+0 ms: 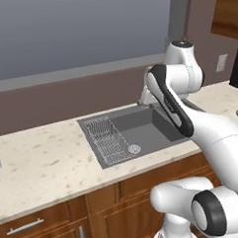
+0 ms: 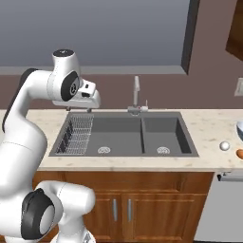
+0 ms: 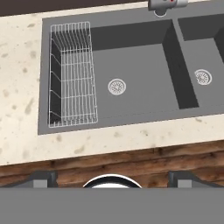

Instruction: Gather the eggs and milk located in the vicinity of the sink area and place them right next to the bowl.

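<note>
While hovering in front of the sink (image 2: 123, 133) with gripper (image 3: 112, 177) wide and empty, risks knocking eggs (image 2: 224, 145) off when reaching.

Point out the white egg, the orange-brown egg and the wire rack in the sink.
small white egg (image 2: 224, 145): right base view, its middle.
orange-brown egg (image 2: 240, 153): right base view, visible left part.
wire rack (image 3: 73, 78): hand view, its mesh floor.

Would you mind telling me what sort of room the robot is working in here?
Most likely a home kitchen, rendered: a dark double-basin sink with a thin faucet is set into a speckled stone counter, with wooden cabinets beneath and two eggs nearby.
</note>
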